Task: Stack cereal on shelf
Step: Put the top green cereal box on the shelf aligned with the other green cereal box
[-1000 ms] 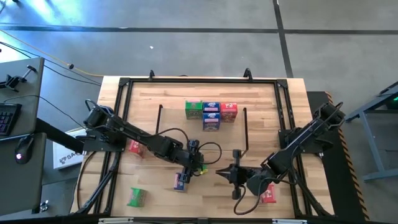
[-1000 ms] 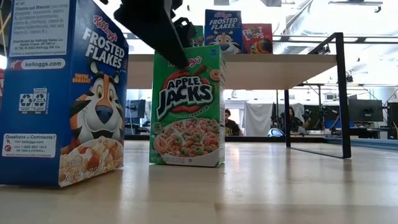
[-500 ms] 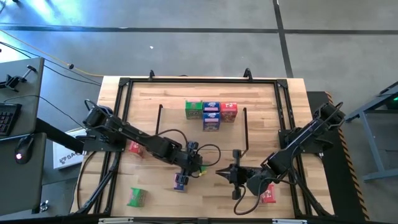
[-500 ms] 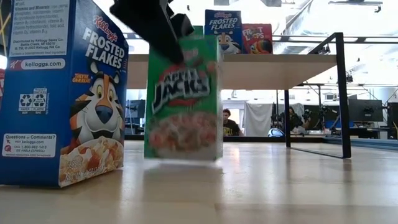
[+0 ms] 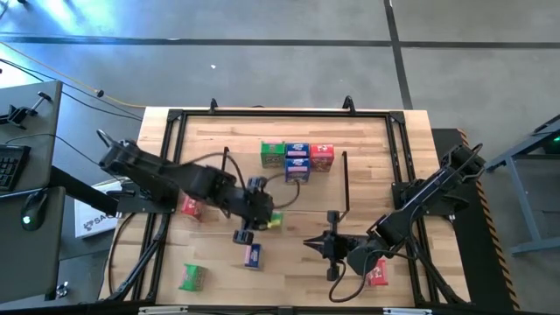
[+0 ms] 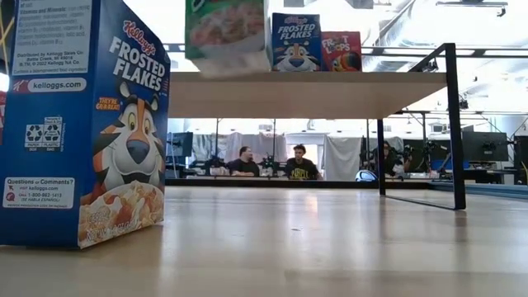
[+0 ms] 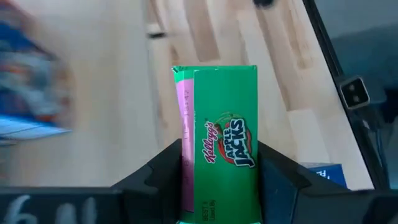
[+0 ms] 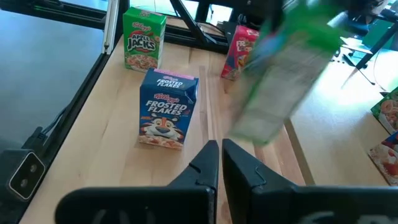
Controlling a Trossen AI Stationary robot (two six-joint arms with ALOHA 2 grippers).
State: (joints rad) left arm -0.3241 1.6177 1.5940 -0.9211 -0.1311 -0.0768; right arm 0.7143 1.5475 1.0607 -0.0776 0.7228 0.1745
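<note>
In the left wrist view my left gripper [image 7: 221,163] is shut on a green Apple Jacks box [image 7: 222,134]. From above, this gripper [image 5: 261,215] hangs over the table's middle, near side of the shelf [image 5: 346,179]. The low view shows the green box [image 6: 227,29] raised above the shelf's wood top [image 6: 305,82]. A green box [image 5: 272,153], two blue boxes [image 5: 297,160] and a red box [image 5: 322,156] stand on the shelf. A blue box [image 5: 253,255] stands on the table. My right gripper [image 5: 315,243] waits shut to its right. My left gripper pinches the green box between its two fingers [image 7: 163,177], one on each of two opposite faces, with its narrow printed top facing the wrist camera. The box is lifted clear of the table [image 6: 227,29] and hangs below the fingers.
Loose boxes lie on the table: a red one [image 5: 190,208] at the left, a green one [image 5: 191,276] near the front left, and a red one [image 5: 378,276] by my right arm. A black frame [image 5: 175,118] rims the table. People sit in the room behind [image 6: 272,161].
My left gripper has risen and moved toward the table's far left, carrying the green box. The box stood on the table a second ago, tipped as it came off, and now hangs clear, above the height of the shelf top. My right arm has kept still.
</note>
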